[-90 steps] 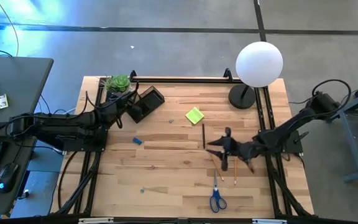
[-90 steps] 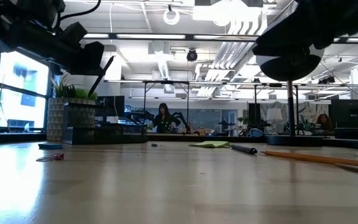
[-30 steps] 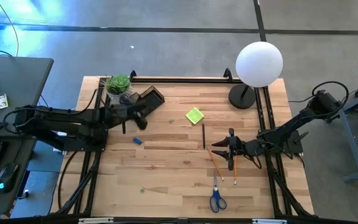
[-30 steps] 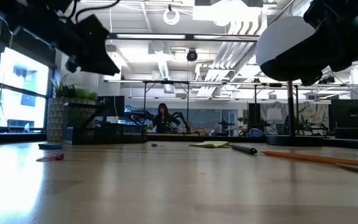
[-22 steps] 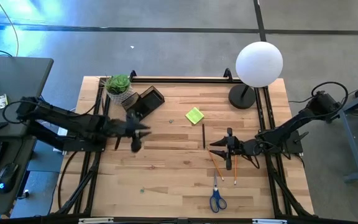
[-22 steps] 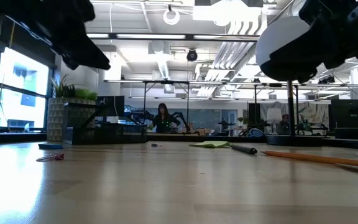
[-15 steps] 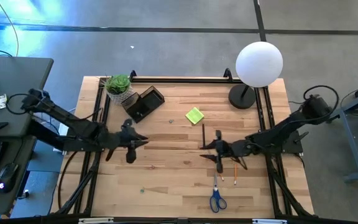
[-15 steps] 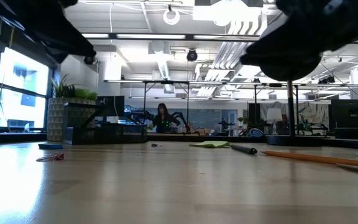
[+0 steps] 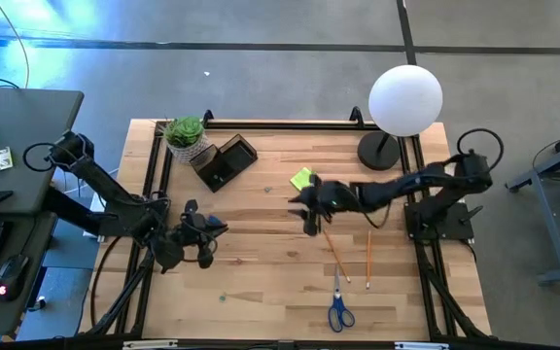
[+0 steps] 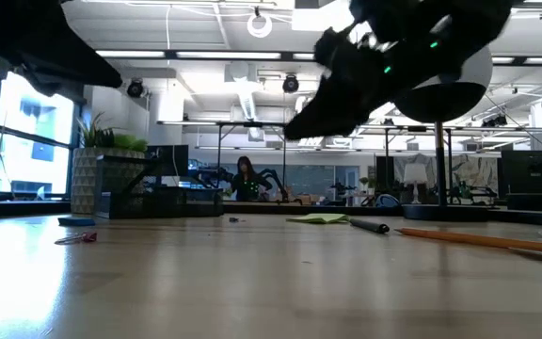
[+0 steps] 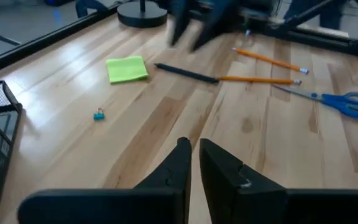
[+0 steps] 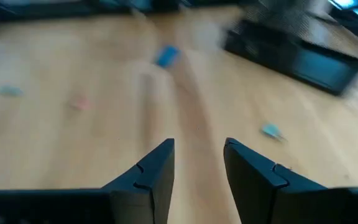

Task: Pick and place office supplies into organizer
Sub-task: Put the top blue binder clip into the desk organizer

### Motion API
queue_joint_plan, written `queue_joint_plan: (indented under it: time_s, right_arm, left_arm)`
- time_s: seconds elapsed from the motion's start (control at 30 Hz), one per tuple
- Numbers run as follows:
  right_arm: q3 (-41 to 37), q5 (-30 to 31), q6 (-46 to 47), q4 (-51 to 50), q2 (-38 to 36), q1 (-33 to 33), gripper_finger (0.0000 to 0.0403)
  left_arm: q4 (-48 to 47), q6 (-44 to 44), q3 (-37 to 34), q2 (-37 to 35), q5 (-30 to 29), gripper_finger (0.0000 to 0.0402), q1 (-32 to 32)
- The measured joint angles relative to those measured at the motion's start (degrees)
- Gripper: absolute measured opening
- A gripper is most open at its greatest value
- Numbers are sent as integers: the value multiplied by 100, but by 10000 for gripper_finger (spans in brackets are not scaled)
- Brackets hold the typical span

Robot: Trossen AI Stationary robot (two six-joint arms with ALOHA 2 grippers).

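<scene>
The dark organizer [image 9: 225,160] stands at the table's far left. The yellow-green sticky pad [image 9: 303,179], a dark pen [image 11: 185,73], two pencils [image 9: 336,255] [image 9: 367,255] and the blue-handled scissors [image 9: 339,311] lie flat on the wood. A small blue piece [image 12: 166,56] lies left of centre. My right gripper [image 9: 301,209] hovers open above the table just near of the sticky pad, over the pen, pointing toward the left edge. My left gripper [image 9: 214,233] hangs shut and empty over the left part of the table, near of the organizer.
A white globe lamp [image 9: 405,97] on a black round base [image 9: 378,152] stands at the far right, and a potted plant [image 9: 185,132] at the far left beside the organizer. A tiny teal clip [image 11: 99,114] lies on the wood. Bare wood stretches across the near left.
My left gripper has swung away from the organizer toward the table's near edge. My right gripper has travelled from above the pencils toward the left and far side, ending beside the sticky pad. No office supply has moved.
</scene>
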Motion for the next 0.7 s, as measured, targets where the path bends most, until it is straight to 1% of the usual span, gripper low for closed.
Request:
queue_joint_plan:
  time_s: [0.07,0.17,0.33,0.47,0.6,0.7]
  right_arm:
    - [161,-173,-57,-42,184,-237,134]
    - [419,-811,-198,127,525,-536,134]
    - [1074,-1571,-448,-87,1169,-917,134]
    - [1821,-1880,-940,-837,1533,-1124,134]
    - [2569,-2017,-1516,-1799,1801,-1311,134]
    - [2967,-2226,-1833,-2373,2014,-1467,134]
  left_arm:
    - [47,-57,2,118,-1,19,5]
    - [132,-71,2,276,-22,19,9]
    - [331,-38,0,463,-152,19,11]
    - [308,-33,-1,512,-214,20,11]
    - [282,-14,0,537,-263,21,9]
    - [285,27,2,572,-422,18,12]
